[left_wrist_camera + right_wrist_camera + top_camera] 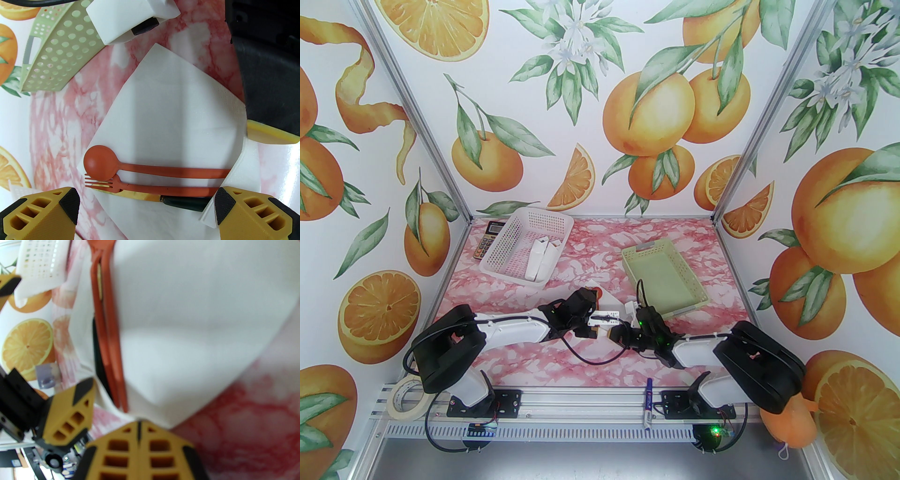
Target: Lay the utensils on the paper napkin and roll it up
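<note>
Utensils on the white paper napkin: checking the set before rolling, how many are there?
3 on the napkin: orange plastic spoon, orange plastic fork beside it, and a dark-handled knife alongside the fork. The folded napkin corner covers their handle ends.

You have three utensils [168, 173] to count: one red spoon [100, 161], one red fork [164, 188] and one knife [182, 202] with a dark handle, and besides them just one white napkin [178, 98]. You also have two baskets, one white basket [511, 243] and one green basket [663, 279], plus two white cartons [534, 265]. Add to your tally one calculator [484, 246], one tape roll [393, 403], one pen [648, 403] and two arms, a left arm [511, 328] and a right arm [698, 351].
</note>
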Controlling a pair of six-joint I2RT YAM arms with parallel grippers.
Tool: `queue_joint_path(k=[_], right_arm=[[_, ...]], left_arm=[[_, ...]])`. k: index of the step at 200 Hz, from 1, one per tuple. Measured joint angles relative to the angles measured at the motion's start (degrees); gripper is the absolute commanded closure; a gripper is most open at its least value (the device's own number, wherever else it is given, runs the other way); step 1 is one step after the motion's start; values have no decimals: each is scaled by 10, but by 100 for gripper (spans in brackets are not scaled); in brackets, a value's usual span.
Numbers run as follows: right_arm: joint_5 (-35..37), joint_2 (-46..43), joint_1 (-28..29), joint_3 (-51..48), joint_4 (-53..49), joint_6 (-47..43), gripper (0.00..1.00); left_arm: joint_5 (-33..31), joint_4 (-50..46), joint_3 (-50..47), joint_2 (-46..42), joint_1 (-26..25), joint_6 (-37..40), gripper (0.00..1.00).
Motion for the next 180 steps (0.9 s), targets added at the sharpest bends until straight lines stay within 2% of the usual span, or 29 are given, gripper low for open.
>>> queue_joint_path(k=[79, 119, 150, 180], right_arm=[[-1, 45, 0, 6, 60, 13, 100], [-1, 51, 0, 7, 65, 19, 100], [-1, 52, 0, 9, 61, 19, 100], [-1, 52, 0, 11, 56, 18, 100]], left_arm=[[0, 0, 0, 5, 0, -1, 0], [20, 4, -2, -3, 9, -17, 0], [43, 17, -14, -56, 17, -54, 0], [58, 49, -37, -136, 26, -120, 0]])
